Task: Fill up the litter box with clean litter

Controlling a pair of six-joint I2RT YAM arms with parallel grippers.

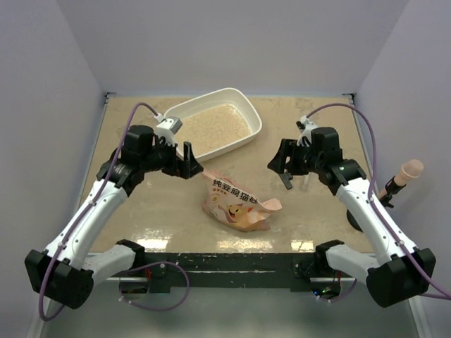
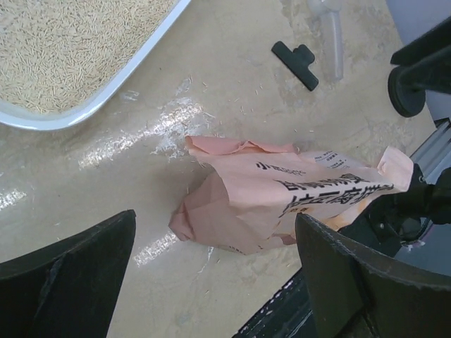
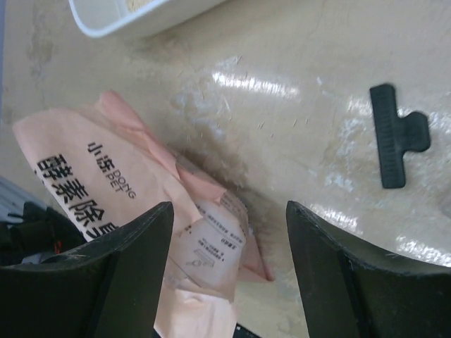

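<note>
Tabletop (image 1: pixel 162 211) bears litter box (image 1: pixel 248 113) just beyond spread left tool (image 1: pixel 189 163); right tool (image 1: pixel 282 172) spread.

Right wrist view: the right gripper (image 3: pixel 229 211), its two dark fingers spread apart with nothing between them, above a crumpled orange-pink bag (image 3: pixel 106 162) lying on the beige tabletop (image 3: pixel 317 56). A black clip (image 3: pixel 394 137) lies at right, well apart from the bag. A corner of the white litter box (image 3: pixel 120 21) shows at top left; light glints off the tabletop between box and bag
</note>
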